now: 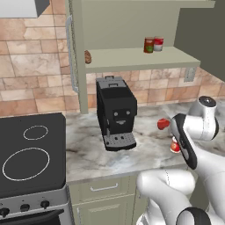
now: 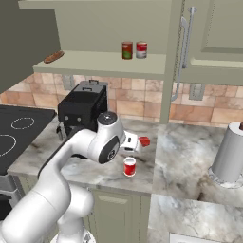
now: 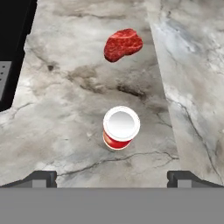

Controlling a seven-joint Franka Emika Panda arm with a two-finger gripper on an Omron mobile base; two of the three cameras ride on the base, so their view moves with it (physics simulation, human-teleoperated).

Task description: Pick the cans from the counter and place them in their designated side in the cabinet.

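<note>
**Hand poised above a red can on the tabletop**

The hand (image 3: 112,178) hangs over the marbled tabletop (image 3: 65,113) with its fingertips (image 3: 41,178) spread wide and nothing between them. A red can with a pale top (image 3: 120,127) stands upright on the stone, below the hand and roughly centred between the two tips, not touching either. Beyond it lies a lumpy red piece of raw meat (image 3: 123,44), apart from the can. From the right base view the same can (image 2: 129,166) sits near the tabletop's front edge, just under the arm's wrist. Two more cans (image 2: 134,50) stand side by side on the cabinet shelf (image 2: 95,64), above the black coffee machine (image 1: 115,112).
</note>
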